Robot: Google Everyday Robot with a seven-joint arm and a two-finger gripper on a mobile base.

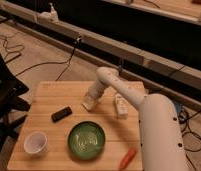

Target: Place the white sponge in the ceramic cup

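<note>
Gripper (92,99) is seen lowered at the far-centre of the wooden table (44,95), directly on top of the white sponge (88,105). Gripper end and sponge are overlapped in view, but the jaws are being closed on the sponge; whether the sponge is held yet or only touched can't be told. Sponge is seen as a small off-white block at tabletop lvl; lifted or resting can't be told either

Arm (156,125) is routed in from img-right: big white segment in the fg at the table's right edge, thinner link angled up to an elbow above the sponge, then bent down to the gripper

Ceramic cup (36,143) is placed upright at the near-left corner of the table, mouth up, well apart from the sponge. Black bar (61,114) is laid flat approx. between cup and sponge, touching neither. Green bowl (87,140) is set near-centre, just right of the cup, not touching it; inside is patterned. White bottle-like obj (121,106) is laid on its side just right of the sponge, beside the arm link. Orange obj (127,158) is laid at the near edge, right of the bowl, next to the big arm segment

Black chair (4,95) is seen left of the table; cables (44,65) are strewn on the floor behind it
</note>
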